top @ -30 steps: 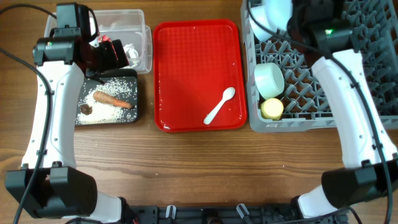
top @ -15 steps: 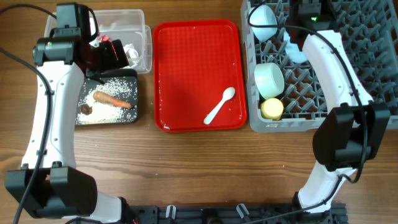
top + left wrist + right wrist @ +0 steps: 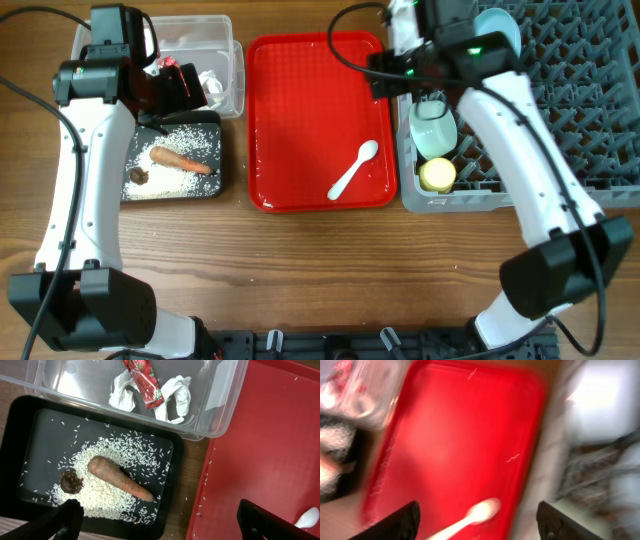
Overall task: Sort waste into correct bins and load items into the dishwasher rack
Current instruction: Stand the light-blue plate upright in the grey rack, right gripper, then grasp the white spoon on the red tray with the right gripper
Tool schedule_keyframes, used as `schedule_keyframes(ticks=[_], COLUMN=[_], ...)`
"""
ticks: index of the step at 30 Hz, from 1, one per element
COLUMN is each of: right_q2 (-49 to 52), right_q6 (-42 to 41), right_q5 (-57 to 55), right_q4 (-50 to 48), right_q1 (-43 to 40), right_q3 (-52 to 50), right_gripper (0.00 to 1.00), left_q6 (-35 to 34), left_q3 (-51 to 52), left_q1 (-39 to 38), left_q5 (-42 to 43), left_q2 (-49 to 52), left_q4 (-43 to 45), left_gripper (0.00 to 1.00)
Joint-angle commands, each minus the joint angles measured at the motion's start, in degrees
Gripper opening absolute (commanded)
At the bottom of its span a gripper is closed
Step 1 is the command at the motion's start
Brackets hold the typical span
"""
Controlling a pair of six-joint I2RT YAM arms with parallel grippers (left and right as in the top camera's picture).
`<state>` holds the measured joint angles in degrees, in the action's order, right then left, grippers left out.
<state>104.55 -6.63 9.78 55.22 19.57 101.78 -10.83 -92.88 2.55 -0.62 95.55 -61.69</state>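
A white spoon (image 3: 352,170) lies on the red serving tray (image 3: 300,110). It also shows blurred in the right wrist view as the spoon (image 3: 472,512). My right gripper (image 3: 392,62) hangs open over the tray's right edge; in its own view the right gripper (image 3: 477,525) holds nothing. The grey rack (image 3: 600,100) holds a pale green bowl (image 3: 433,125), a yellow cup (image 3: 437,175) and a light blue dish (image 3: 497,25). My left gripper (image 3: 165,527) is open and empty over the black tray (image 3: 30,415), where a carrot stick (image 3: 120,477), a brown lump (image 3: 71,481) and rice (image 3: 120,452) lie.
The clear tub (image 3: 225,405) behind the black tray holds a red wrapper (image 3: 145,382) and crumpled tissue (image 3: 175,395). A few rice grains dot the red tray's left edge. The wooden table (image 3: 320,270) runs along the front.
My right arm has swung left from the rack's back corner to the red tray's right edge, and its jaws have opened. The left arm has not moved.
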Motion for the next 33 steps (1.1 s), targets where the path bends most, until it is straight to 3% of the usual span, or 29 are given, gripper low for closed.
schedule_keyframes(ticks=[1,4,11,20,23,24,25,33], right_q2=[5.4,10.6,21.6,22.6,22.6,22.6,22.6,22.6], right_q6=[-20.4,-32.2,-40.1,-39.8,-38.1,-37.4,-36.7,-33.9], right_q5=[-4.7,-13.6,-19.6,-20.7,-20.7,-20.7,-20.5,-20.5], right_q4=[5.2,11.4,12.3,2.4,-0.1,-1.2,-1.7,-2.5], right_q1=[6.9,10.4,10.4,10.1,10.1,10.0,10.0,10.1], right_q3=[-0.2,-0.2,-1.6,-8.7,-8.7,-8.7,-8.7,-8.7], right_gripper=[0.73,0.70,0.61,0.51,0.41,0.32,0.29,0.32], left_q6=[0.1,0.1,0.1,0.1,0.1,0.1,0.1,0.1], left_q3=[-0.8,-0.8,-0.8,-0.8,-0.8,-0.8,-0.8,-0.8], left_q1=[0.3,0.3,0.3,0.3,0.3,0.3,0.3,0.3], left_q5=[-0.5,-0.5,-0.5,-0.5,-0.5,-0.5,-0.5,-0.5], left_q2=[-1.4,-1.4,-1.4,-1.4,-1.4,-1.4,-1.4,-1.4], left_q4=[0.0,0.0,0.0,0.0,0.0,0.0,0.0,0.0], left_gripper=[1.00,1.00,1.00,1.00,1.00,1.00,1.00,1.00])
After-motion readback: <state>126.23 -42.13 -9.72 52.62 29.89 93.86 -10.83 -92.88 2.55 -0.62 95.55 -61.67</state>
